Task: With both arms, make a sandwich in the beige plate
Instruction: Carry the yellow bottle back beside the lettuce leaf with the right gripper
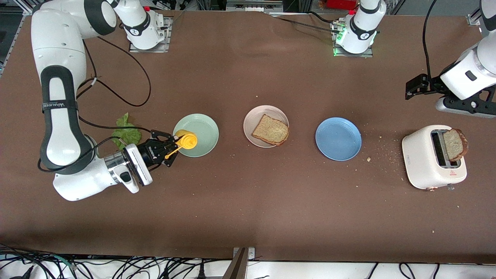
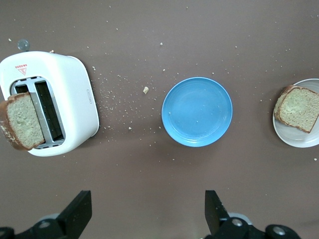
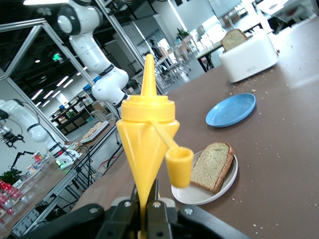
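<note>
The beige plate (image 1: 254,116) sits mid-table with one slice of brown bread (image 1: 271,130) on it; this plate (image 3: 199,195) and its bread (image 3: 212,167) also show in the right wrist view. My right gripper (image 1: 170,149) is shut on a yellow squeeze bottle (image 1: 186,140) over the mint-green plate (image 1: 203,130), its cap (image 3: 179,167) hanging open. A lettuce leaf (image 1: 126,133) lies beside the right arm. A second bread slice (image 1: 455,144) stands in the white toaster (image 1: 426,159). My left gripper (image 2: 147,214) hangs open and holding nothing, over bare table near the toaster (image 2: 70,99).
A blue plate (image 1: 338,138) lies between the beige plate and the toaster. Crumbs are scattered on the brown table around the toaster. Black cables trail from the right arm near the lettuce.
</note>
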Tool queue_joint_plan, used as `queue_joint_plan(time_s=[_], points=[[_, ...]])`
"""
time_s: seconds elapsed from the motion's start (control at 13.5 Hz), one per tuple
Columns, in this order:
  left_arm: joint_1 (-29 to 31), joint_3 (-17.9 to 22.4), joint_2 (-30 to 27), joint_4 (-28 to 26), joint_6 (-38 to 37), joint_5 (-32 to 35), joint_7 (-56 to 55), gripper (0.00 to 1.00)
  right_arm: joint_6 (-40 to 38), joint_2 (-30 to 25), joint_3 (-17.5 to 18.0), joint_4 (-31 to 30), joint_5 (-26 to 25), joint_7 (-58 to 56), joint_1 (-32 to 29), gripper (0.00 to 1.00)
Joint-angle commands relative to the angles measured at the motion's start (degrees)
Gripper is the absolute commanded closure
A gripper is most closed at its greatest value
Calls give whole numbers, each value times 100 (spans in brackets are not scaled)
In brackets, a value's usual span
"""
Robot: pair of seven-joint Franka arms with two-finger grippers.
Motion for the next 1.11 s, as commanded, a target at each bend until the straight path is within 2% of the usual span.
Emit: queue_joint_plan(time_s=[0.0,0.15,0.37,0.67,1.03], points=[[-6,9,16,49,-3,-174,16,0,-532,247,91,16,191,-919,-387,100],[-50,9,16,49,-3,-165,-2,0,-858,247,73,-195,68,-1306,-668,100],[-32,9,16,49,-3,-165,7,0,-1263,247,73,-441,-432,-2087,-1011,100],[-32,9,16,49,-3,-165,7,0,-1281,247,73,-888,-1127,-3300,-1319,100],[-32,0,16,49,-3,-165,7,0,-1220,475,73,-1206,-1391,-4348,-1408,100]])
